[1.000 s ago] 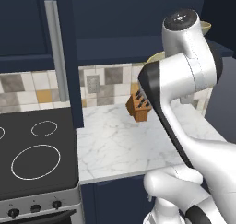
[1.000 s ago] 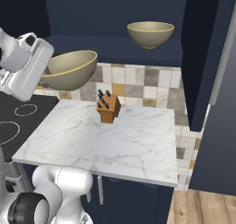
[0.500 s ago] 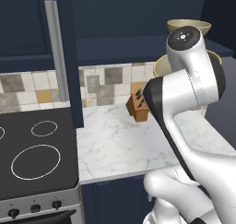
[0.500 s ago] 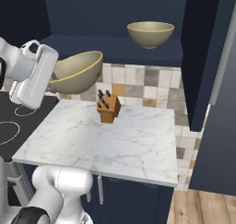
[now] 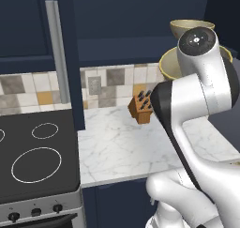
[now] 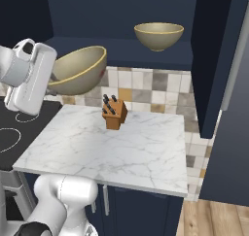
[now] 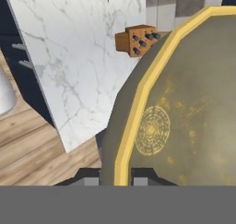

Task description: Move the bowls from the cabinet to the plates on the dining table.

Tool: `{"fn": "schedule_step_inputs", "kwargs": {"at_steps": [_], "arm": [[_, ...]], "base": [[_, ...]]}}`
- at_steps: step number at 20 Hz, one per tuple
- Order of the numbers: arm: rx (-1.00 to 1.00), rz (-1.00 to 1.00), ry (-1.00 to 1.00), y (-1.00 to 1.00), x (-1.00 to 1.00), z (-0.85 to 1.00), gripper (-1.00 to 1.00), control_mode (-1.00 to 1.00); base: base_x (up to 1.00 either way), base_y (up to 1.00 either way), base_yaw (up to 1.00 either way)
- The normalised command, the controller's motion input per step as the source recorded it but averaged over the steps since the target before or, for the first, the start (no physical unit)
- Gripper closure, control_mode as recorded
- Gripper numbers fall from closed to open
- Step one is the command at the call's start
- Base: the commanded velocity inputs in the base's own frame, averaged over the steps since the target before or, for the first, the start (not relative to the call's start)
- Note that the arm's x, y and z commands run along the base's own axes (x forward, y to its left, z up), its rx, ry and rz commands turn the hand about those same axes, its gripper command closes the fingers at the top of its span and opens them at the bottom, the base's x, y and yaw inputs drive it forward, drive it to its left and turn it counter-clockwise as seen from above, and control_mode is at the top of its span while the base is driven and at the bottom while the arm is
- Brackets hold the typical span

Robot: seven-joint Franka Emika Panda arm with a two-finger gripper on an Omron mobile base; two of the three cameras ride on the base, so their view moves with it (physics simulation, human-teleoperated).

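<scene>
One bowl (image 6: 78, 70) is pinched by its rim in the hand (image 7: 116, 176), tilted in the air above the counter (image 6: 116, 147) — the other bowl (image 6: 158, 35) sits in the cabinet (image 6: 214, 55). Carry it level and steady — clear of the knife block (image 6: 114, 114) — toward the dining table.

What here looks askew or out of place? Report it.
The beige-tan speckled bowl clamped by its rim in the gripper hangs tilted over the white marble counter, near the wooden knife block. The matching second bowl sits level in the navy cabinet. Nothing spilled or damaged.
</scene>
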Motion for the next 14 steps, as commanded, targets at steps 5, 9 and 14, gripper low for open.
{"fn": "schedule_step_inputs", "kwargs": {"at_steps": [5, 9, 14], "arm": [[0.0, 0.0, -0.03, -0.02, -0.12, 0.11, 1.0, -1.0], [0.0, 0.0, -0.01, -0.02, -0.08, 0.04, 1.0, 1.0], [0.0, 0.0, 0.0, 0.0, 0.0, 0.0, 1.0, 1.0]], "base": [[0.0, 0.0, 0.0], [-0.03, 0.0, 0.0], [-0.21, 0.0, 0.0]]}}
